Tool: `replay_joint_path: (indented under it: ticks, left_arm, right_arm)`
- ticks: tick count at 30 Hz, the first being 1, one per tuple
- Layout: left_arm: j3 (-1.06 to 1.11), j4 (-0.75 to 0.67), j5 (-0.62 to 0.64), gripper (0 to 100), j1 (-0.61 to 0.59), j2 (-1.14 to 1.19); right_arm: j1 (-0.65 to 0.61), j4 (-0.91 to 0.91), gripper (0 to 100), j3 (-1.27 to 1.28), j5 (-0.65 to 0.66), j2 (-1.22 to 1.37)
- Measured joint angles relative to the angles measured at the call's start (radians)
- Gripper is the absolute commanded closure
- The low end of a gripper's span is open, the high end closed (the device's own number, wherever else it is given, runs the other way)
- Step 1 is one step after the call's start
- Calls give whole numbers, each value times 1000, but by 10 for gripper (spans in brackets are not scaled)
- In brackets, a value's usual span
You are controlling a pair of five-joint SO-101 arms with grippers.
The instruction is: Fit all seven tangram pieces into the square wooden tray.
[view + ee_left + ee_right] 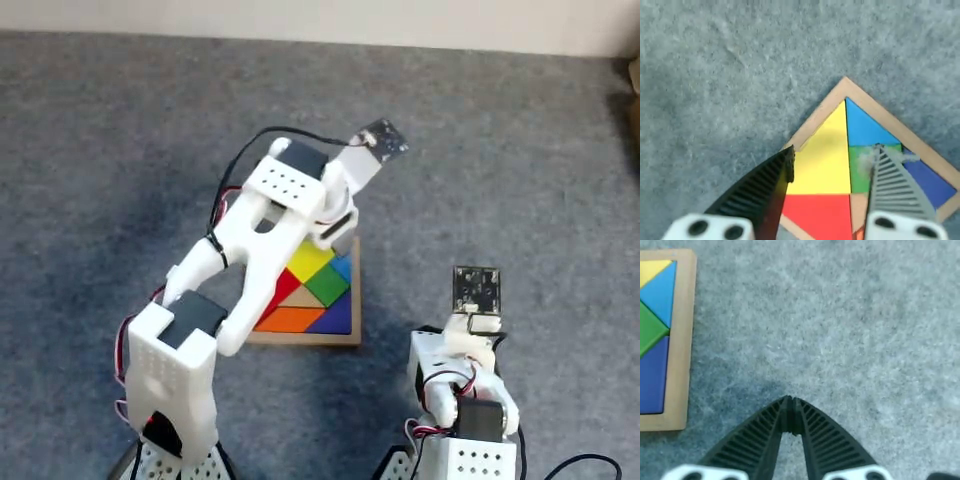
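Six coloured pieces, yellow (827, 155), light blue (862, 127), green (860, 165), dark blue (927, 182), red (820, 215) and orange (290, 320), lie flat inside the square tray (305, 339). A tan patch (300, 297) among them could be a piece or bare floor. The tray sits on grey carpet (120, 150) near the middle of the high view. From 7 o'clock the left arm (250, 260) stretches over it. The left claw (834, 150) is released, with its tips spread above yellow and green, gripping nothing. At 4 o'clock from the tray, the right claw (791, 402) is clenched on nothing above carpet.
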Motion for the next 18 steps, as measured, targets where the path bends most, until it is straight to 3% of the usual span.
replay_joint_path:
  ticks: [6, 18]
  left_arm:
    - [0, -55, 57, 755, -3, 89]
    - [-11, -2, 63, 755, -3, 127]
  right_arm:
    - [0, 0, 983, 0, 0, 0]
    - [0, 0, 983, 0, 0, 0]
